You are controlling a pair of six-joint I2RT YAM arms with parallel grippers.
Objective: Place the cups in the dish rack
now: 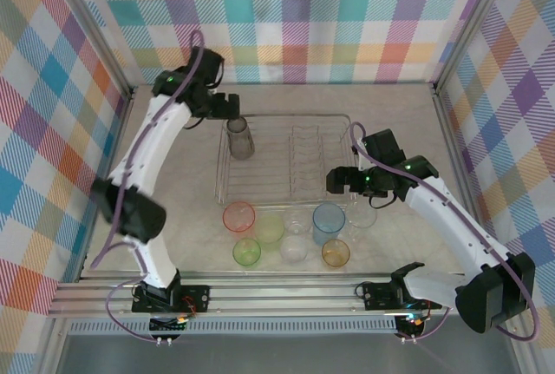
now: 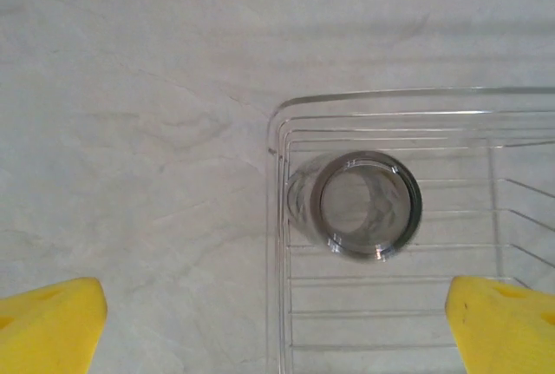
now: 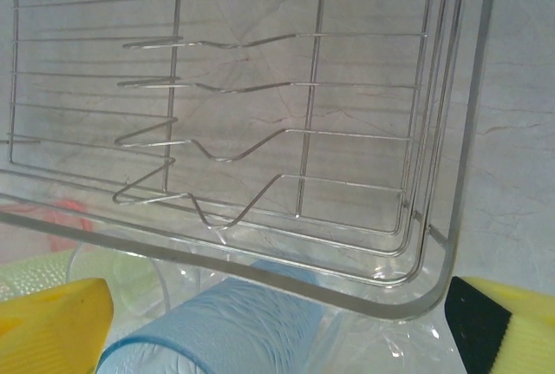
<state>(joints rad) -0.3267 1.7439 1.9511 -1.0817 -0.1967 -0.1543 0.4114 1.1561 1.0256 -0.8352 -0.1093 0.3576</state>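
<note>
Cup (image 2: 368, 205), smoky grey, stands in rack (image 2: 390, 94) corner, seemingly clear beneath wide-open, empty left jaws.

In the dish rack (image 1: 260, 181), a grey cup (image 1: 240, 141) fills the far-left corner and upright tines (image 1: 306, 155) bar the middle; the floor between them lies open. The remaining cups (image 1: 270, 228) crowd the bench (image 1: 186, 170) along the rack's near rim.

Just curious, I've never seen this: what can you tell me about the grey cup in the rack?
The grey cup is a small, smoky, translucent tumbler that looks like plastic. It stands on end in the far left corner of the dish rack, resting on its wires. Whether its mouth faces up is unclear. The open left fingers hang above, not touching it.
</note>
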